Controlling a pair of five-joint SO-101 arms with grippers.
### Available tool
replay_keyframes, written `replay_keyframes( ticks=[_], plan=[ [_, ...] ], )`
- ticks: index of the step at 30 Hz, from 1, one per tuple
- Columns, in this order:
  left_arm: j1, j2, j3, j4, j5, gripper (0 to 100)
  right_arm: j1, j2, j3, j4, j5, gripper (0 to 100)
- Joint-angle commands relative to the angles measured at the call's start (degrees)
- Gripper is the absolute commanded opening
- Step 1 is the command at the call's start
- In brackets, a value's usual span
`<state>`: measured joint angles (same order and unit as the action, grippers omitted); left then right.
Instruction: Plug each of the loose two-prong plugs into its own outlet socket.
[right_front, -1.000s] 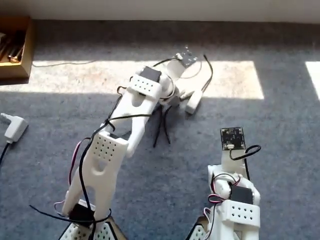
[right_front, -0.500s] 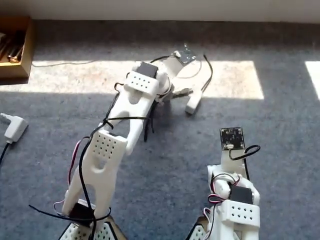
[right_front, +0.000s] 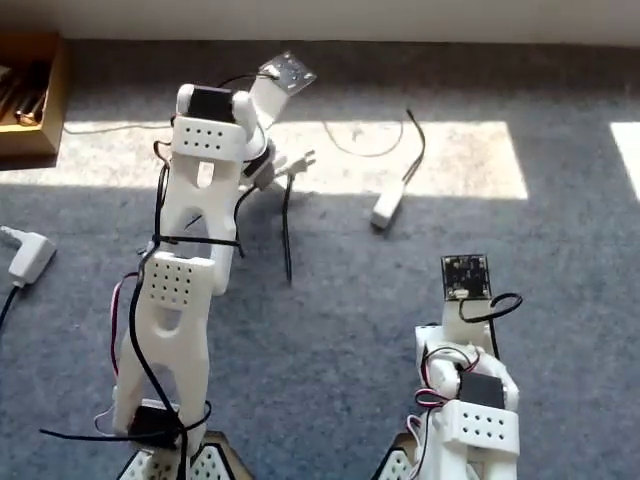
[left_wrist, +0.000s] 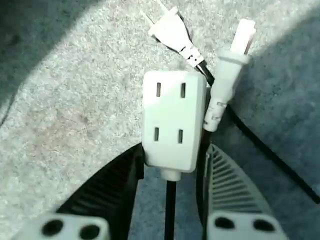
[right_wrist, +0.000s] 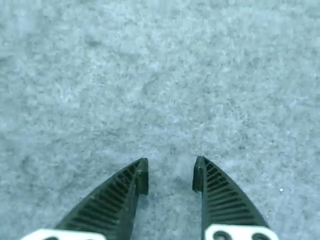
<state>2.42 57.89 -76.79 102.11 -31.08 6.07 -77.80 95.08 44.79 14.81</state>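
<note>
Your grey carpet (right_front: 560, 300) fills the high view, with a sun patch (right_front: 460, 160) running across it from 11 to 2 o'clock. Your left arm (right_front: 190, 260) stretches from its base at 7 o'clock up to 11 o'clock, with its wrist over the near edge of that patch. Your right arm (right_front: 470, 410) sits folded at 5 o'clock. A wooden box (right_front: 35, 110) stands at the 10 o'clock edge.

Your left gripper (left_wrist: 172, 155) is clamped on the near end of the white outlet (left_wrist: 172, 117), 1 black jaw against each side. The outlet is held just above the carpet with its 2 sockets facing up, all 4 slots bare. Its black cord (left_wrist: 169, 210) leaves between the jaws.

The side plug (left_wrist: 227, 75) lies along 1 flank of the outlet, touching it. The far plug (left_wrist: 170, 31) lies just past the outlet's far end, its 2 prongs pointing away.

Your right gripper (right_wrist: 170, 175) hangs over bare carpet, its jaws apart and holding nothing.

A white piece (right_front: 388, 208) on a black cord lies near 1 o'clock, well apart from both arms. A white jack (right_front: 28, 255) rests at 9 o'clock.
</note>
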Motion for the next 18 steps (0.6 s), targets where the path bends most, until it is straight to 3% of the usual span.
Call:
replay_keyframes(
  ticks=[1, 5, 11, 18],
  plan=[
    [1.19, -11.91, 15.87, 0.97, -5.89, 7, -0.40, -0.66, 1.19, -1.10, -0.18, 15.9],
    [7.52, -26.86, 38.55, 0.79, -11.78, 7, -0.40, -0.66, 1.19, -1.10, -0.18, 15.9],
    [19.38, -51.21, 69.93, -1.14, -14.42, 7, -0.40, -0.66, 1.19, -1.10, -0.18, 15.9],
    [25.10, -67.30, 109.76, -25.23, -15.56, 7, -0.40, -0.66, 1.19, -1.10, -0.18, 15.9]
  ],
)
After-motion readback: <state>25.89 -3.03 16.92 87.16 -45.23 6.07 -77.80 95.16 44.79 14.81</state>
